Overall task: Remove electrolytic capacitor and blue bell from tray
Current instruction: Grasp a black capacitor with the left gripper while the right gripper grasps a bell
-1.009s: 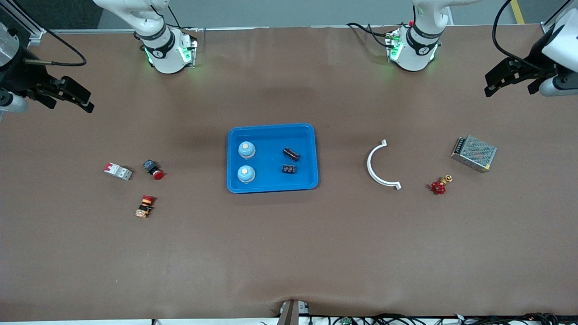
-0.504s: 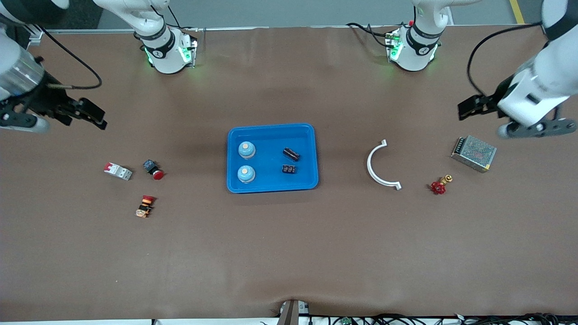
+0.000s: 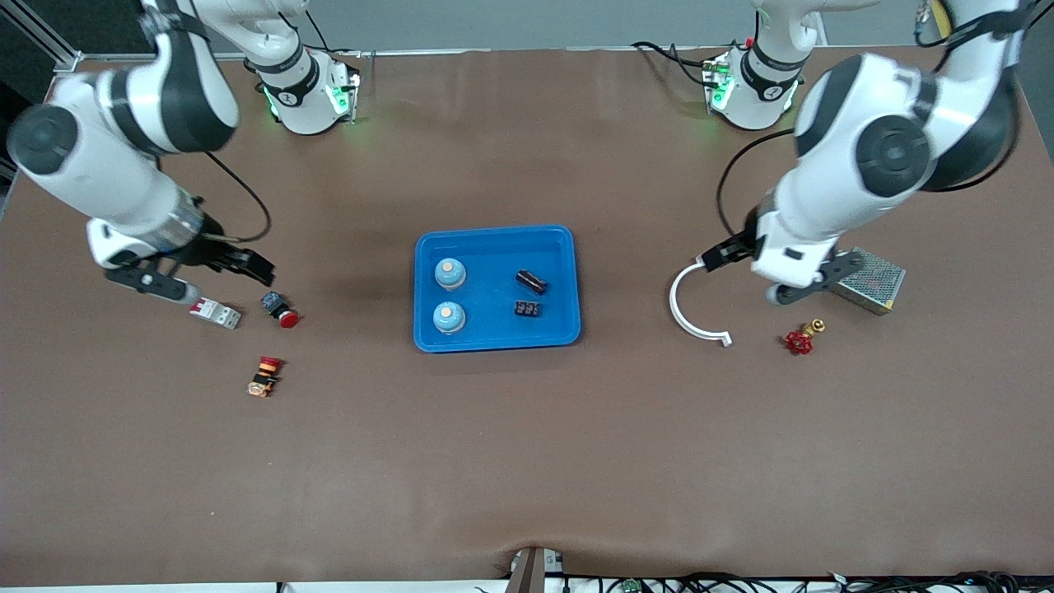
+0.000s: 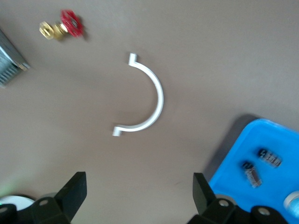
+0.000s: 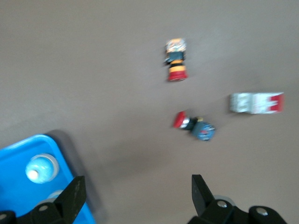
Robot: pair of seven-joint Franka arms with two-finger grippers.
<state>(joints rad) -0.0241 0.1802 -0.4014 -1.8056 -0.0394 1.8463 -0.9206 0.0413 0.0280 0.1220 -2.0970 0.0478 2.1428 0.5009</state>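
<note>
**Both arms swung in toward tray**

We saw the left gripper (image 4: 138, 193) over the white bracket (image 3: 690, 307) and the right gripper (image 5: 135, 196) over the red buttons (image 3: 280, 311), jaws apart, empty. Capacitor (image 3: 531, 281) and bells (image 3: 450, 274) sat in the tray (image 3: 494, 342), untouched.

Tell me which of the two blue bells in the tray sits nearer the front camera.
The blue bell beside the small black block; the other bell sits farther from the camera, level with the electrolytic capacitor, both inside the tray.

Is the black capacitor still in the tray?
In. The capacitor lies inside the tray, near two blue bells; neither gripper touches it.
</note>
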